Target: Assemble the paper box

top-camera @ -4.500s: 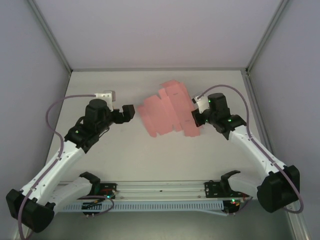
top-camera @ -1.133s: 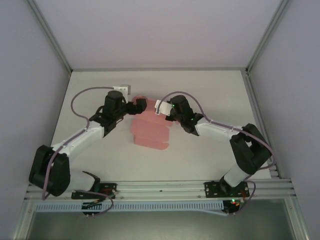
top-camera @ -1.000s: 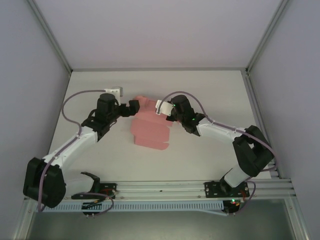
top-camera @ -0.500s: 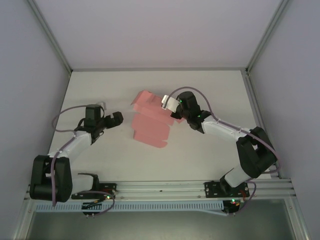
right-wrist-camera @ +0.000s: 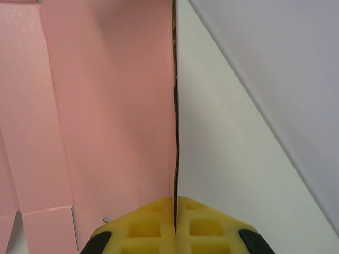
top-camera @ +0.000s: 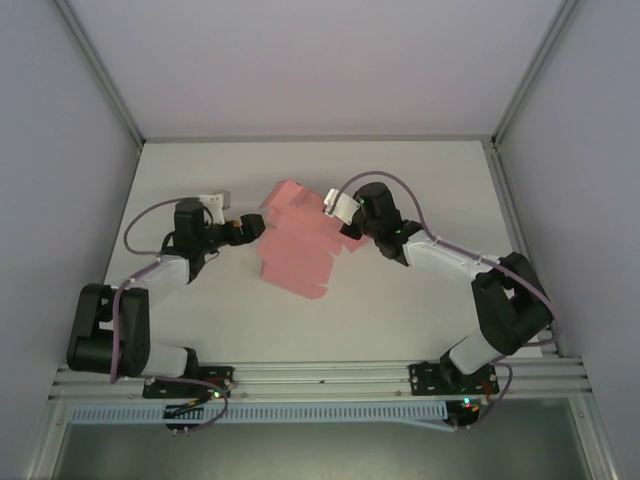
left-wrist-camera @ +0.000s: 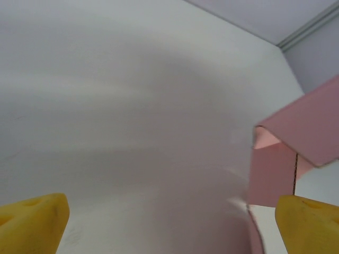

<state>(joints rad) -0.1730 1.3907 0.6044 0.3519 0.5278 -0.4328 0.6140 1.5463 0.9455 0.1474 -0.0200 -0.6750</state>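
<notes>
Your right gripper is at the box's right edge, and its yellow pads are pressed together on that edge. In the right wrist view the thin card runs straight up from between them, edge-on. That pinch looks like the anchor: it stands one panel up along its crease while the near part of the pink cutout lies flat on the table below it.

The box sits between your two grippers, only partly formed. Its near part is flat. Its far part is lifted and bent over, and the left wrist view shows this as a tent-like fold with an open hollow under it.

Your left gripper is just off the box's left side with its jaws spread wide and nothing between them. Its right finger lies close under the folded corner, though I cannot tell whether it touches the card. I read that pose as a lined-up approach, wide enough to take the left flap or to push the raised panel further over the crease.

The assembly looks early, with one fold raised and nothing tucked or closed. Thin card like this will buckle or spring back, so keep the right pinch firm when you bring the left gripper in. Meet the flap near a crease, not mid-panel. If the left finger catches the hollow corner, the whole sheet may pivot around the right pinch.
</notes>
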